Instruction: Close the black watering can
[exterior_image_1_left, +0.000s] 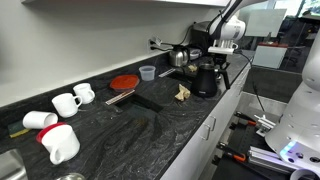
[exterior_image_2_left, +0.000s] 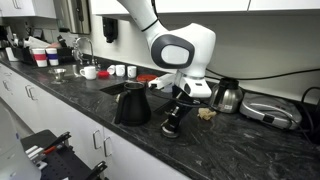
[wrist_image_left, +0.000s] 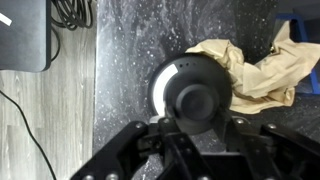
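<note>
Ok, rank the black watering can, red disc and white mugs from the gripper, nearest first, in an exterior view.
1. black watering can, right beside the gripper.
2. red disc, mid-counter.
3. white mugs, far end of the counter.

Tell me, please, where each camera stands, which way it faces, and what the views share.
An exterior view: near the white ceramic mugs, facing along the dark stone counter toward the matte black watering can; white robot arm far off.
An exterior view: before the counter, close to can and arm; gripper low beside the can.
Wrist view: straight down on a round black lid; gripper fingers at the bottom.
All share the crumpled brown paper.
</note>
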